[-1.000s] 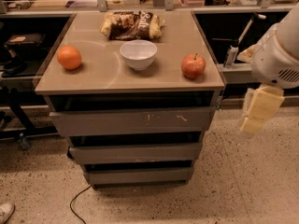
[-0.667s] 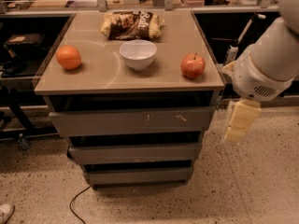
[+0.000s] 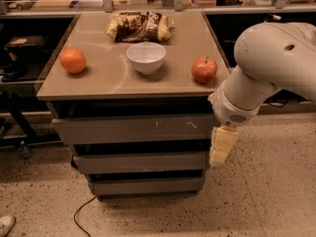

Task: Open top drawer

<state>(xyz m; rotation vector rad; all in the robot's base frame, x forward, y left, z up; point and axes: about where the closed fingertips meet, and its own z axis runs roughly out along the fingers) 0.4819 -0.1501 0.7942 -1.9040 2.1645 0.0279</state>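
The top drawer (image 3: 133, 129) is the widest grey-brown front, right under the tabletop, with small pale scratches right of centre. It looks closed and its interior is hidden. My gripper (image 3: 219, 147) is pale cream and hangs pointing down from the white arm (image 3: 266, 68). It sits at the cabinet's right front corner, just below the top drawer's right end and level with the gap above the second drawer. I cannot tell whether it touches the drawer.
On the tabletop (image 3: 103, 78) are an orange (image 3: 73, 60), a white bowl (image 3: 146, 57), a red apple (image 3: 204, 69) and a snack bag (image 3: 140, 26). Two narrower drawers (image 3: 140, 162) lie below. A black cable (image 3: 81, 216) trails on the speckled floor. Dark shelves stand on both sides.
The arm has swung left and down toward the cabinet. The gripper has moved from well right of the cabinet to its right front corner. The drawers have not moved.
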